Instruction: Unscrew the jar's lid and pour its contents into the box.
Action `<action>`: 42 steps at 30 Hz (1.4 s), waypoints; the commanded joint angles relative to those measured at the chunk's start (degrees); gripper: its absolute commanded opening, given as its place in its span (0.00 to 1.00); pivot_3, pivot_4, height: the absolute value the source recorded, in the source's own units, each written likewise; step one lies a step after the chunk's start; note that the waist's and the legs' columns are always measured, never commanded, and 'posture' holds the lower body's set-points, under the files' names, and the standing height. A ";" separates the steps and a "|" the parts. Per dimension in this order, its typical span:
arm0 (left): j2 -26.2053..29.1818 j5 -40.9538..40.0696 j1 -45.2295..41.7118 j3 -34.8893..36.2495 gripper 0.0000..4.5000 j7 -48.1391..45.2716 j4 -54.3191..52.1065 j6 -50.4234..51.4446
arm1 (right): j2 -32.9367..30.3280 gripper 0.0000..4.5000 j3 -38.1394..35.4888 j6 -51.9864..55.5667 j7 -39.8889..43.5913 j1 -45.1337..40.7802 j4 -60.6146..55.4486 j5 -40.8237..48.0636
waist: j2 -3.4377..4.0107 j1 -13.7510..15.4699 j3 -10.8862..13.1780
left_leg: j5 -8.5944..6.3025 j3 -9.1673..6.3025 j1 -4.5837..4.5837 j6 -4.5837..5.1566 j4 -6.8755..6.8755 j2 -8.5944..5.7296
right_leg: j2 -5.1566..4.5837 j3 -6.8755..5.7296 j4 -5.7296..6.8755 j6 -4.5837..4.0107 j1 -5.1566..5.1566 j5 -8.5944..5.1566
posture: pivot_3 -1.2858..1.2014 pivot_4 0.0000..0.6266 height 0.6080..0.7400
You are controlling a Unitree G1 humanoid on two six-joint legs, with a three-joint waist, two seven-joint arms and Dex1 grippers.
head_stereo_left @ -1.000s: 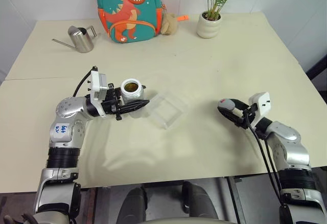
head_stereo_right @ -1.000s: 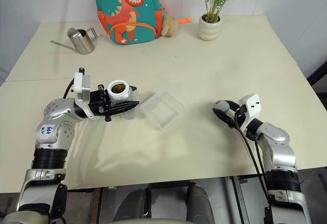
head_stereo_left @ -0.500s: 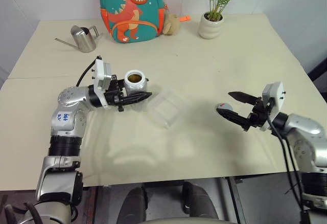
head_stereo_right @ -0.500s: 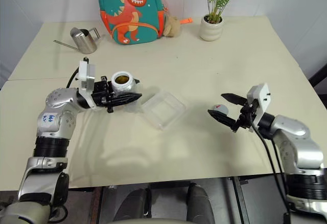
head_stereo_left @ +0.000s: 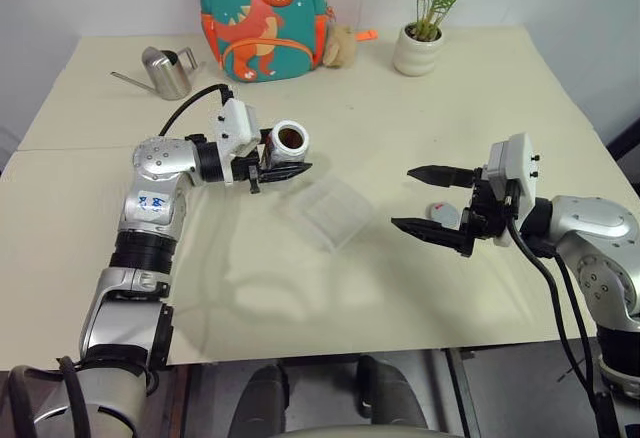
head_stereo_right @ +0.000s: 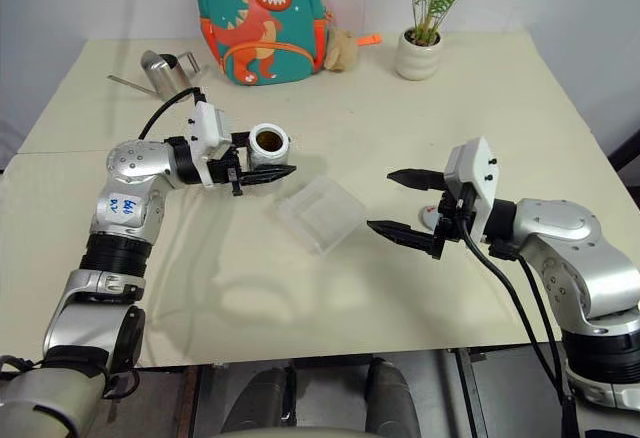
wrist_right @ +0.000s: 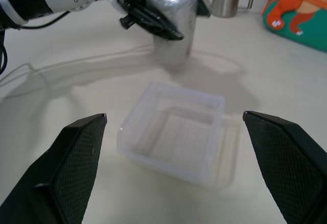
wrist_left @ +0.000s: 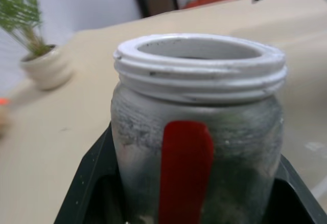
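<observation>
Lid now released beneath spread right jaws; jar in left jaws

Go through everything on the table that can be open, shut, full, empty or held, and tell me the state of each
jar: uncapped, clamped in the left gripper.
contents: in the jar, not poured.
lid: off, lying on the table.
box: open, empty, flat on the table.
right gripper: jaws wide open, holding nothing.
watering can: upright, untouched.
</observation>
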 commanded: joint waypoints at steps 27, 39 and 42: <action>4.70 100.01 -24.92 -45.42 0.45 125.81 19.22 -19.96 | 3.29 1.00 -3.14 0.57 -10.38 5.65 -6.40 2.11 | -0.02 0.80 0.01 | -0.12 0.16 -0.48 0.15 0.16 -0.05 | 0.00 0.18 -0.23 0.29 -0.31 0.25 | 0.52 0.24 1.00; 0.97 106.36 -30.54 -56.86 0.45 139.85 29.61 -5.47 | 5.58 1.00 -2.23 -0.85 -11.45 4.74 -5.42 1.43 | -0.04 0.56 0.01 | -0.12 0.17 -0.52 0.14 0.18 -0.06 | 0.00 0.19 -0.18 0.30 -0.37 0.24 | 0.52 0.24 1.00; 0.55 105.37 -31.58 -57.99 0.45 140.43 30.63 -5.78 | 6.05 1.00 -1.96 -1.42 -11.47 4.82 -5.13 1.10 | -0.04 0.58 0.01 | -0.12 0.17 -0.53 0.13 0.20 -0.06 | 0.00 0.19 -0.18 0.30 -0.37 0.24 | 0.52 0.24 1.00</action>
